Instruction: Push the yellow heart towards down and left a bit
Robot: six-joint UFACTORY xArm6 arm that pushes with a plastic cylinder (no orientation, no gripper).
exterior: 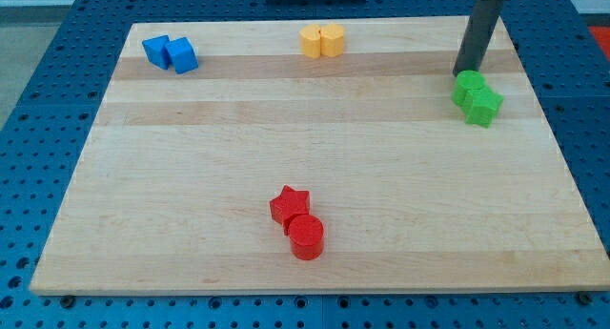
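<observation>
Up at the view's top right, your arm's dark rod comes down onto the wooden board [315, 167], and my tip [461, 74] rests just above the pair of green blocks, touching or very nearly touching the upper one; there is no hand on this rig to open or close, only the bare rod. You see the upper green block [468, 86], its shape hard to make out, pressed against a green star [483, 106] below and right of it. Well apart from the tip, near the top edge at the board's middle, sits the yellow heart [333, 40], touching a second yellow block [312, 42] on its right that looks roughly hexagonal. At the top left, two blue blocks [170, 52] huddle together. Toward the view's bottom, a red star [289, 205] leans against a red cylinder [307, 237] just below it.
</observation>
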